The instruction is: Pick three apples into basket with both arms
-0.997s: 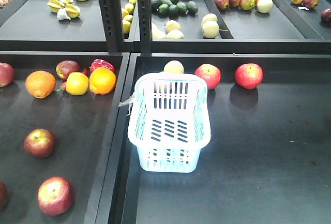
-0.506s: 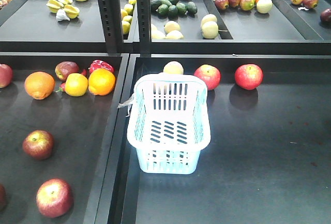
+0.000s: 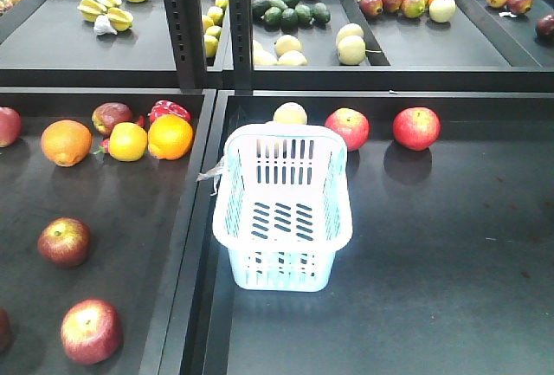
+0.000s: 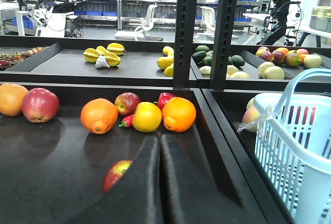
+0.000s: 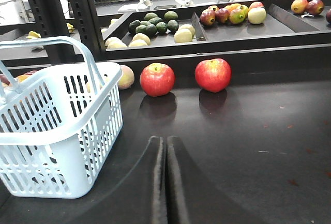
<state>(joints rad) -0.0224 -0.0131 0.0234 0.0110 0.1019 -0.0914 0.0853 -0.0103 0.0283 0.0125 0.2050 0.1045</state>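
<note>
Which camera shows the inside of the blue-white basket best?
The exterior front-facing view: it looks down into the basket, showing its slotted floor, with no fruit inside. The left wrist view catches only part of one side at its right edge; the right wrist view shows a slotted side from low down.

The right pincer (image 5: 165,146) rises from the bottom edge, its 2 black fingers pressed together with only a thin seam between them and nothing gripped. It is low over the dark lower shelf (image 5: 258,146). At the left stands the pale blue basket (image 5: 101,131), hoop handle (image 5: 77,42) upright. Beyond, near the back wall, lie a red apple (image 5: 157,79) and, a little apart, a second red apple (image 5: 212,74). A pale fruit (image 5: 126,76) peeks from behind the basket's corner. The upper shelf (image 5: 289,27) carries dark green fruits (image 5: 152,23), pale yellow ones (image 5: 183,35) and red-and-yellow ones (image 5: 232,14).
</note>
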